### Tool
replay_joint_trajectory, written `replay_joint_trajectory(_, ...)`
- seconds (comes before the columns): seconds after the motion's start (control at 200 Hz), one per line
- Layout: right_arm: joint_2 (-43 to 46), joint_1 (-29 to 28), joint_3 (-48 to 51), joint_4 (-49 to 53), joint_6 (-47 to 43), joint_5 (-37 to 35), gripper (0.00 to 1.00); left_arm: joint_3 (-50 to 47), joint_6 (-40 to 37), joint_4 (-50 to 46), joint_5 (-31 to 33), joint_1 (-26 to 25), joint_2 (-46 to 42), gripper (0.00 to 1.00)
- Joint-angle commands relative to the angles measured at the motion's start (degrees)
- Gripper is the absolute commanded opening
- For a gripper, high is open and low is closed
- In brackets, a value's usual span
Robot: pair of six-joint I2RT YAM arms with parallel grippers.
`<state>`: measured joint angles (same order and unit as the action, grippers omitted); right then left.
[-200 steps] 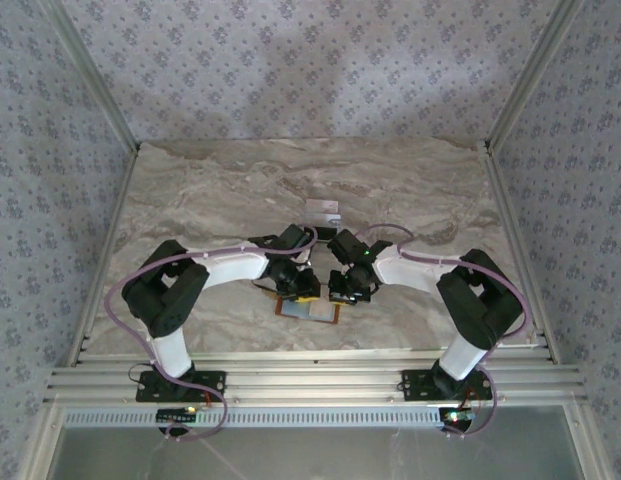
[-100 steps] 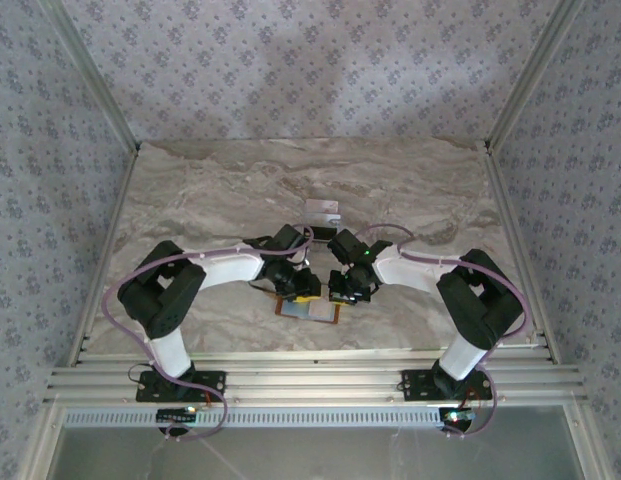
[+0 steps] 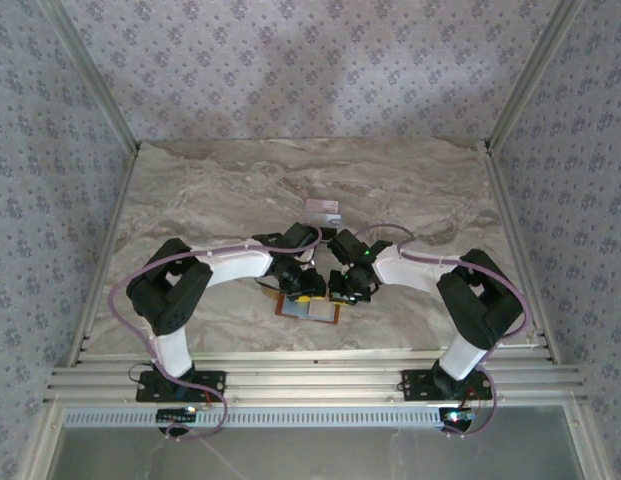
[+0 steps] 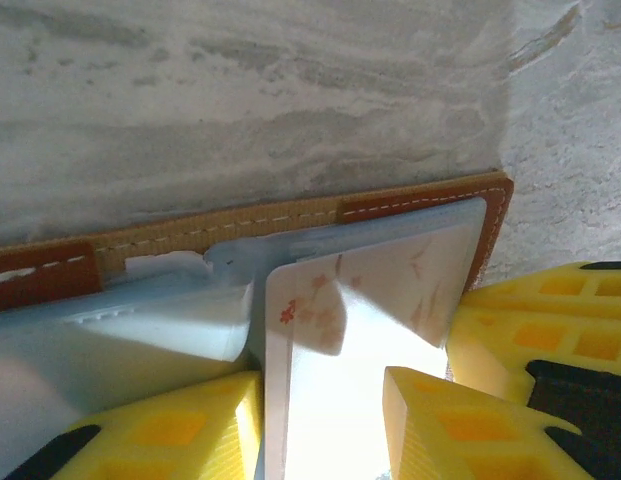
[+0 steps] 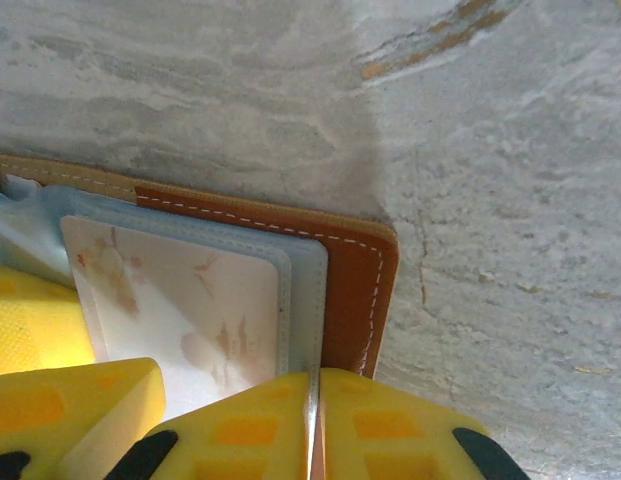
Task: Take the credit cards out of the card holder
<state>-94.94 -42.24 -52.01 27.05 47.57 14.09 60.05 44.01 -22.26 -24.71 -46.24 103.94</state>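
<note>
Pinching card holder, right jaws; left jaws apart astride its pocketed pale card.

Soft, diffuse light is falling evenly over the table in the overhead view, leaving only faint shadows. In the left wrist view glare is bleaching the pale card toward the bottom edge, and the yellow pads are blurring, too close for focus.

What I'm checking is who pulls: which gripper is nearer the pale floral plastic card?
Left. The left gripper sits open over the pale floral plastic card; the right gripper is shut on the tan-brown leather card holder beside it.
</note>
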Motion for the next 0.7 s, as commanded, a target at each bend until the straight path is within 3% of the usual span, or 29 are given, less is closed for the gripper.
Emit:
replay_joint_trajectory(0.0,-0.4,0.3,0.1,1.8,-0.4,-1.6,0.12,-3.7,0.3,0.7,-0.4,-0.5,1.8,0.38)
replay_joint_trajectory(0.275,-0.7,0.3,0.2,1.5,-0.5,-1.4,0.12,-12.1,2.1,15.2,-6.4,2.4,-5.4,0.38)
replay_joint_trajectory(0.695,-0.9,0.1,0.4,1.3,-0.3,-1.2,0.11,-17.9,6.1,28.3,-12.8,4.7,-7.6,0.28)
